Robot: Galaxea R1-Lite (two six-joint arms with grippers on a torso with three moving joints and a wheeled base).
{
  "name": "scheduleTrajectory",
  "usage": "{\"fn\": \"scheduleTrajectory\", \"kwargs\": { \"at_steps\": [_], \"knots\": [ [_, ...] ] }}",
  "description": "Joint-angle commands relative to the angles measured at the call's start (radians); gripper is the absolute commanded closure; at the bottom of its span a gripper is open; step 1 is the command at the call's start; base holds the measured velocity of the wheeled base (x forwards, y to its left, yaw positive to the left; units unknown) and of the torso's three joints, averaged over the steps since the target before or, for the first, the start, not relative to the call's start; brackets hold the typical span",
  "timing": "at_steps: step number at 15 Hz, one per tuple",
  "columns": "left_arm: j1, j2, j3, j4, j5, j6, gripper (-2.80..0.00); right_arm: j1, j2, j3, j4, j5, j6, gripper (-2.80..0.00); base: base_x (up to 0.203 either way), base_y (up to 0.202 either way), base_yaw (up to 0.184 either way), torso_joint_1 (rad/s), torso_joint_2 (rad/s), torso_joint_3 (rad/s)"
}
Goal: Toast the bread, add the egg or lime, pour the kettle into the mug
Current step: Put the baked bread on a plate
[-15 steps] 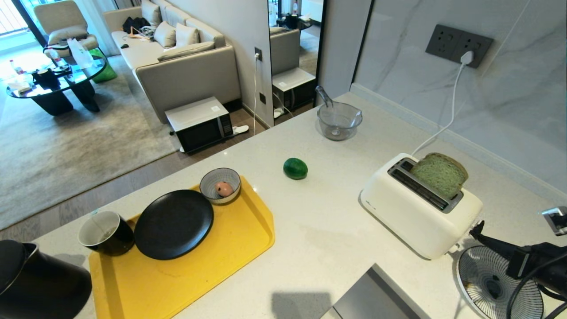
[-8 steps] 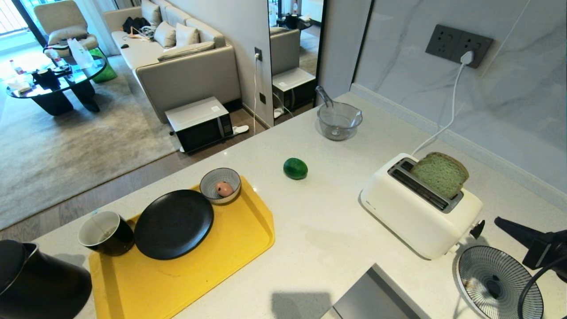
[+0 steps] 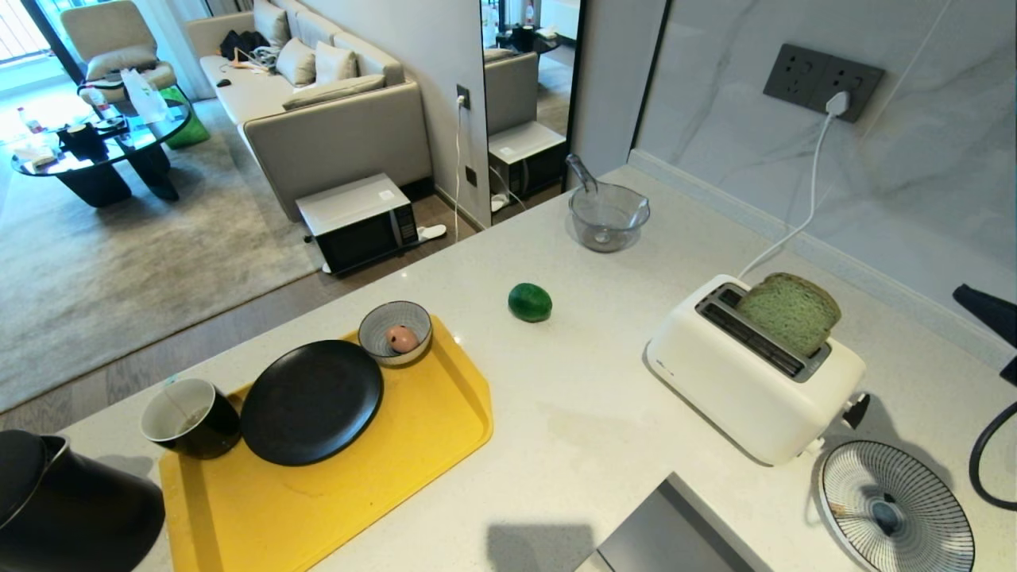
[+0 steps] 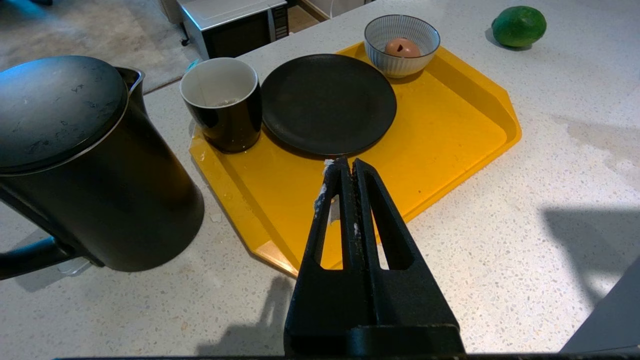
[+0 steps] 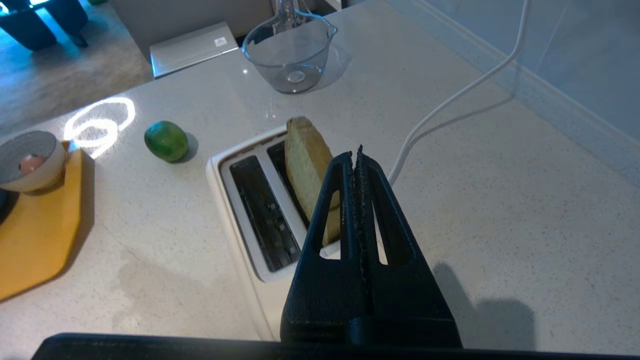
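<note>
The right gripper [image 5: 358, 152] hangs in the air above the toaster [image 3: 751, 373], its two black fingers pressed together and holding nothing; just below and in front of its tips the bread [image 5: 307, 167] stands upright in the slot nearer the wall, its rounded top well clear of the slot; the other slot beside it is empty. Farther ahead of this gripper the lime [image 5: 166, 140] lies on the bare counter [image 3: 588, 429], and beyond that stands a clear glass measuring jug [image 5: 289, 55]; a white cord [image 5: 450, 100] runs off past the fingers toward the wall.

The left gripper [image 4: 347, 165] hovers high over the near edge of the yellow tray [image 4: 450, 135], fingers also closed on nothing; straight ahead of its tips lies a black plate [image 4: 327, 102], with the mug [image 4: 222, 102] on the tray's corner touching the plate's rim; the kettle [image 4: 75, 160] stands on the counter close beside the gripper, off the tray, lid on; past the plate a patterned bowl [image 4: 401, 37] holds an egg [image 4: 402, 48].
</note>
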Motion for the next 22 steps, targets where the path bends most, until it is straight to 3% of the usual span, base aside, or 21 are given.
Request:
{"fn": "scheduleTrajectory", "kwargs": {
  "at_steps": [1,4,6,8,10,13,15,16,22],
  "knots": [
    [0.0,-0.002,0.014,0.0,0.0,-0.001,0.0,-0.001,-0.091,-0.149,0.283,-0.003,0.011,0.0,0.0,0.0,0.0,0.0,0.0,0.0],
    [0.0,-0.002,0.014,0.0,0.0,-0.001,0.0,0.0,-0.114,-0.404,0.719,-0.05,0.013,0.0,0.0,0.0,0.0,0.0,0.0,0.0],
    [0.0,-0.002,0.014,0.0,0.0,-0.001,0.0,0.0,-0.079,-0.543,0.893,-0.101,0.005,0.0,0.0,0.0,0.0,0.0,0.0,0.0],
    [0.0,-0.002,0.014,0.0,0.0,-0.001,0.0,0.001,-0.032,-0.597,0.937,-0.17,-0.002,0.0,0.0,0.0,0.0,0.0,0.0,0.0],
    [0.0,-0.002,0.014,0.0,0.0,-0.001,0.0,0.014,-0.033,-0.575,0.937,-0.2,-0.014,0.0,0.0,0.0,0.0,0.0,0.0,0.0],
    [0.0,-0.002,0.014,0.0,0.0,-0.001,0.0,0.035,-0.043,-0.511,0.939,-0.34,-0.072,0.0,0.0,0.0,0.0,0.0,0.0,0.0],
    [0.0,-0.002,0.014,0.0,0.0,-0.001,0.0,0.047,-0.065,-0.472,0.937,-0.338,-0.076,0.0,0.0,0.0,0.0,0.0,0.0,0.0],
    [0.0,-0.002,0.014,0.0,0.0,-0.001,0.0,0.052,-0.08,-0.452,0.936,-0.327,-0.076,-2.8,0.0,0.0,0.0,0.0,0.0,0.0],
    [0.0,-0.002,0.014,0.0,0.0,-0.001,0.0,0.104,-0.137,-0.4,0.938,-0.316,-0.088,-2.8,0.0,0.0,0.0,0.0,0.0,0.0]
  ]
}}
